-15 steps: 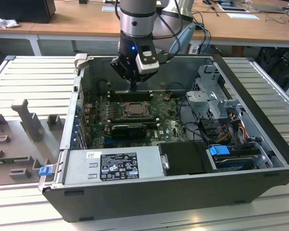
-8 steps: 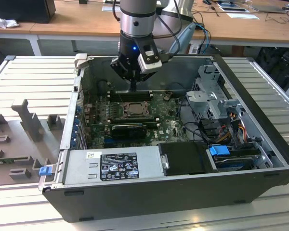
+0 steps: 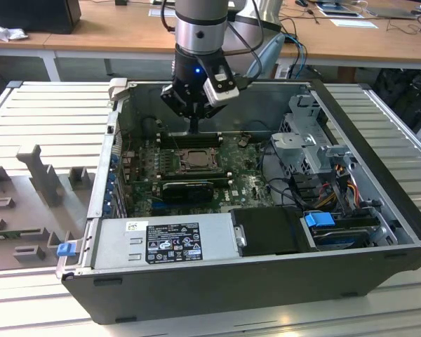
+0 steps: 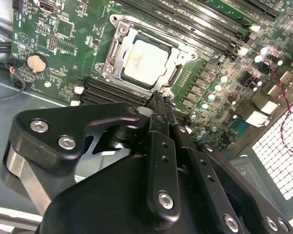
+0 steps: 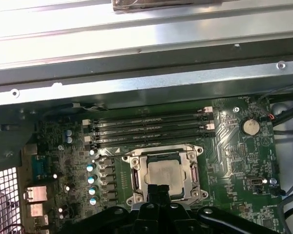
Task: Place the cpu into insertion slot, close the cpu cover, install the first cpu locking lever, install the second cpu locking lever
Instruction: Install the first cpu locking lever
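Wooden desks (image 3: 112,35) run behind a grey slatted table (image 3: 42,105), on which an open computer case (image 3: 379,140) lies on its side with the board facing up. Over it the gripper (image 3: 194,128) hangs with its jaws together and nothing between them, its tip (image 4: 158,97) just beside one edge of the insertion slot (image 3: 175,161). The cpu (image 4: 146,61) lies in that slot, pale face up, and the cpu cover (image 4: 118,46) lies flat around it, framing it through its window. I cannot tell whether either locking lever is latched. The main risk, as I judge it, is a slip. The tip is close to the cover's edge and the memory slots (image 5: 151,129), so a press off line could scrape the board, skid onto the cpu face, or let a sprung lever snap back. A white and black label (image 3: 172,242) sits on the power supply box, but its print is too fine to make out. The board's markings are equally illegible.
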Controlling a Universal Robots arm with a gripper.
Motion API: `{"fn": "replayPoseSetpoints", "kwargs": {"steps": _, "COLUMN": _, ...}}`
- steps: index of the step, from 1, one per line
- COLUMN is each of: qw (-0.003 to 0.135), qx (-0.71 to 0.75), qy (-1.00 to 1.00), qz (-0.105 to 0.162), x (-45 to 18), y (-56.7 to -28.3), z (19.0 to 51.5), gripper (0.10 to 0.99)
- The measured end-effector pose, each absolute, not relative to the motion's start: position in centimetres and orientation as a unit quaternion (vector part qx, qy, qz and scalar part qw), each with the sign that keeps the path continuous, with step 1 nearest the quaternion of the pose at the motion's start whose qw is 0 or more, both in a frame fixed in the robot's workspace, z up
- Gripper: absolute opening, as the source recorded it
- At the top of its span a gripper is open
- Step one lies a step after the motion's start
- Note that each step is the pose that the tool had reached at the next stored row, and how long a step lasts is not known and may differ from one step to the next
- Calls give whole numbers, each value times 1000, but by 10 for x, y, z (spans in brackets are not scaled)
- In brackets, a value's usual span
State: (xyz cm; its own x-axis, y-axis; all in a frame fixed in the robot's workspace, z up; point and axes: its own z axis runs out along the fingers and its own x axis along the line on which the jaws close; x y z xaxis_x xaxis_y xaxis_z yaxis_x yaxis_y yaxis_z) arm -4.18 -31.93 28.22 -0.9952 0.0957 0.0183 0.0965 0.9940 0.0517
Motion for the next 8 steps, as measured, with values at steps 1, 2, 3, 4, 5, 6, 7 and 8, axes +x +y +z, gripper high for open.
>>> {"fn": "replayPoseSetpoints", "kwargs": {"steps": 1, "qw": 8, "qx": -45, "qy": -999, "qz": -26, "x": -42, "y": -319, "z": 282, "gripper": 106}}
{"fn": "replayPoseSetpoints", "kwargs": {"steps": 2, "qw": 8, "qx": -42, "qy": -999, "qz": -26, "x": -42, "y": -319, "z": 282, "gripper": 106}}
{"fn": "replayPoseSetpoints", "kwargs": {"steps": 3, "qw": 8, "qx": -37, "qy": -999, "qz": -26, "x": -42, "y": -319, "z": 282, "gripper": 106}}
{"fn": "replayPoseSetpoints", "kwargs": {"steps": 4, "qw": 8, "qx": -34, "qy": -999, "qz": -26, "x": -42, "y": -319, "z": 282, "gripper": 106}}
{"fn": "replayPoseSetpoints", "kwargs": {"steps": 5, "qw": 8, "qx": -31, "qy": -999, "qz": -26, "x": -42, "y": -319, "z": 282, "gripper": 106}}
{"fn": "replayPoseSetpoints", "kwargs": {"steps": 6, "qw": 8, "qx": -28, "qy": -999, "qz": -26, "x": -42, "y": -319, "z": 282, "gripper": 106}}
{"fn": "replayPoseSetpoints", "kwargs": {"steps": 7, "qw": 9, "qx": -25, "qy": -999, "qz": -26, "x": -42, "y": -319, "z": 282, "gripper": 106}}
{"fn": "replayPoseSetpoints", "kwargs": {"steps": 8, "qw": 9, "qx": -22, "qy": -999, "qz": -26, "x": -42, "y": -319, "z": 282, "gripper": 106}}
